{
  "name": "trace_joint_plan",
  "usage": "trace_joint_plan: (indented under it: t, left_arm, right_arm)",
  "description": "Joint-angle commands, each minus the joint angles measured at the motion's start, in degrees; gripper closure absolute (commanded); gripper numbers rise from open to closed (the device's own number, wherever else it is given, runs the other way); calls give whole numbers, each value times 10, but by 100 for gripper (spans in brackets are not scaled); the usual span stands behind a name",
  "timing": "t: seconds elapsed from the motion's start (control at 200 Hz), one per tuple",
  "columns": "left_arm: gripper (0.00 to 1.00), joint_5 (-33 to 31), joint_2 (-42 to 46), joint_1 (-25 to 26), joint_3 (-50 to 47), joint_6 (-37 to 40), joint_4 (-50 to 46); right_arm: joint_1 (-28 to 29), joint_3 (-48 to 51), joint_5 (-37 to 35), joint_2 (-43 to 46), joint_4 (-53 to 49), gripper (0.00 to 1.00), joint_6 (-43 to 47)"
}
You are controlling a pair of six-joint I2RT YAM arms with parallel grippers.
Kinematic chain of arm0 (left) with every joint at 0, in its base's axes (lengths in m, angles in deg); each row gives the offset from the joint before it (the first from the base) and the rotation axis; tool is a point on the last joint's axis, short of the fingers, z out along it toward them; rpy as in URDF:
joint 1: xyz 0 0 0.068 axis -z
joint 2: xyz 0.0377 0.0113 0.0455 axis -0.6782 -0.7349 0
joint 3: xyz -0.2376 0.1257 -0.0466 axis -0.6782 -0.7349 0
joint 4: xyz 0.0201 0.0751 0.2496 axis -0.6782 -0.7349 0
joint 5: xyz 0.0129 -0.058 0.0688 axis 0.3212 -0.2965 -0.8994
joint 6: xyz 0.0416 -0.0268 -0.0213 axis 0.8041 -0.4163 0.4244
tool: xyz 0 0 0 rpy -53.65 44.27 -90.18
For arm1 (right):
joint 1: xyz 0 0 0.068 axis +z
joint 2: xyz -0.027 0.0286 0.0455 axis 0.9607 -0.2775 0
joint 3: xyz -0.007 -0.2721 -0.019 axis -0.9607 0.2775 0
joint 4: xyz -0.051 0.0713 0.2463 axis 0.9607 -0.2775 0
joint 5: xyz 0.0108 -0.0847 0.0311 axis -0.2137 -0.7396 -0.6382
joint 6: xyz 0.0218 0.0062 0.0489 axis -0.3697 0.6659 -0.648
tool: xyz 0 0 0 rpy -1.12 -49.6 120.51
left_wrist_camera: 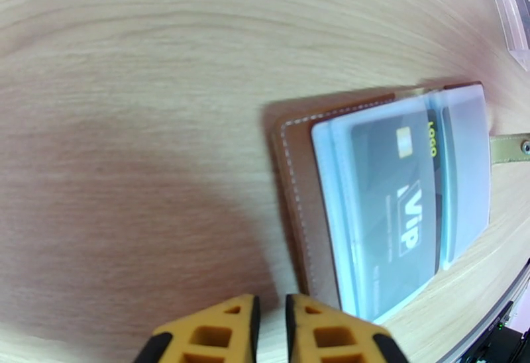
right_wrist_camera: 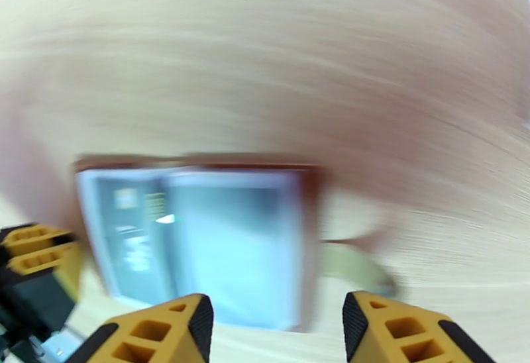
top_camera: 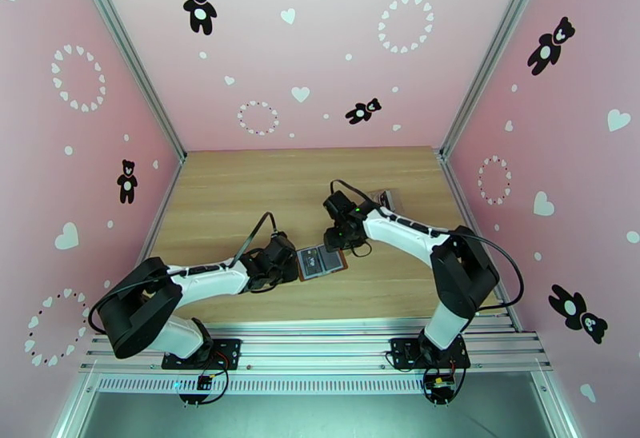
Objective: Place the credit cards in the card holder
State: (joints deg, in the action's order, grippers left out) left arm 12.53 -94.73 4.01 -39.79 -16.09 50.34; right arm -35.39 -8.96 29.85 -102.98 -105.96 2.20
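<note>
The card holder [top_camera: 324, 260] lies open and flat on the table, brown with see-through pockets. A dark credit card [left_wrist_camera: 397, 205] marked "VIP" sits inside one pocket; it is blurred in the right wrist view as the card [right_wrist_camera: 129, 238]. My left gripper [top_camera: 294, 264] rests at the holder's left edge [left_wrist_camera: 295, 179]. Its fingers [left_wrist_camera: 225, 331] stand a narrow gap apart with only table between them. My right gripper [right_wrist_camera: 271, 314] hovers over the holder's far side [top_camera: 334, 241], jaws wide apart and empty. The snap tab [left_wrist_camera: 510, 148] sticks out sideways.
A clear plastic case [top_camera: 387, 198] lies on the table behind the right arm, also seen as the case [left_wrist_camera: 513, 13]. Pink walls close in the wooden table [top_camera: 240, 192] on three sides. A metal rail [top_camera: 320, 336] runs along the near edge.
</note>
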Motion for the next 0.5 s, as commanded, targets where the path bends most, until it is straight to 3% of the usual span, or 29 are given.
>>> trace_joint_plan:
  t: [0.0, 0.305, 0.495]
  left_arm:
    - [80, 7, 11, 5, -11, -5, -3]
    - [80, 11, -2, 6, -5, -2, -3]
    - [80, 13, -10, 5, -5, -4, 2]
  right_arm:
    - [-14, 11, -51, 4, -34, 42, 13]
    - [-25, 13, -32, -8, -35, 49, 17]
    - [-27, 25, -14, -8, -26, 61, 18]
